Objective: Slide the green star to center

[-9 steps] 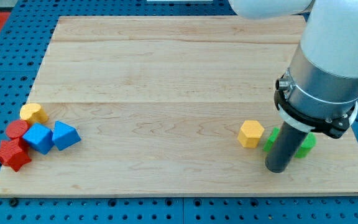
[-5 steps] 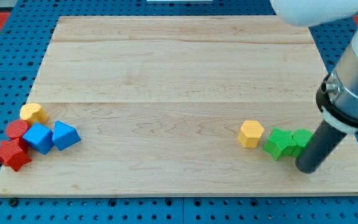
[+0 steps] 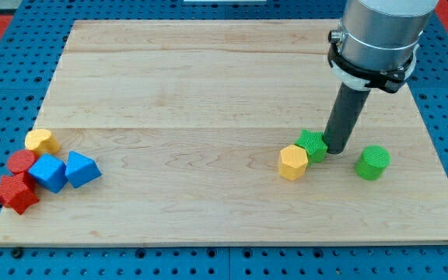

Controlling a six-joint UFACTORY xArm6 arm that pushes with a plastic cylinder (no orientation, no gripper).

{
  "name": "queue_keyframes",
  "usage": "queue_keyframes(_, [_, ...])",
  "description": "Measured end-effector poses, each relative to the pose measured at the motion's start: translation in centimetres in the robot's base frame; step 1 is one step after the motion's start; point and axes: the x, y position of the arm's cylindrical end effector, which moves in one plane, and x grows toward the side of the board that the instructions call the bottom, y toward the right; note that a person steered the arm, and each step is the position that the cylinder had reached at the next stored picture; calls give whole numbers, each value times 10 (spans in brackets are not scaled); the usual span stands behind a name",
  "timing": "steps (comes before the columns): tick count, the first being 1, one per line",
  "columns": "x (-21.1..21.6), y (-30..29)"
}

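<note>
My tip [image 3: 336, 152] is down on the tabletop [image 3: 208, 93], pressed right against the right side of the green star [image 3: 313, 145], which sits right of centre and a little toward the near edge. There are no fingers on me to tell of (just a straight dark rod under a grey collar), so wide or narrow does not apply. The green star's left side touches the yellow hexagonal block [image 3: 293, 162], which lies just left of it and slightly nearer. Off to the right of my tip, apart from it, stands the green cylinder [image 3: 372, 162], upright, on its own. Over at the near left corner there is a tight cluster: a small yellow block [image 3: 42, 141] farthest back, a red cylinder [image 3: 21, 162] just near and left of it, a blue block [image 3: 50, 173] in the middle, a second blue block [image 3: 82, 169] to its right with a pointed top face, and a red block [image 3: 14, 192] nearest of all, at the left. Those five sit bunched close together, several of them touching, well apart from the green star. The centre of the tabletop lies to the left of the star and the yellow hexagonal block.
</note>
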Motion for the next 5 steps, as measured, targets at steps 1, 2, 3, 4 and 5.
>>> queue_keyframes(1, [8,2])
queue_keyframes(2, [8,-37])
queue_keyframes(3, [8,-64])
queue_keyframes(4, [-4,-92])
queue_keyframes(5, [-5,-101])
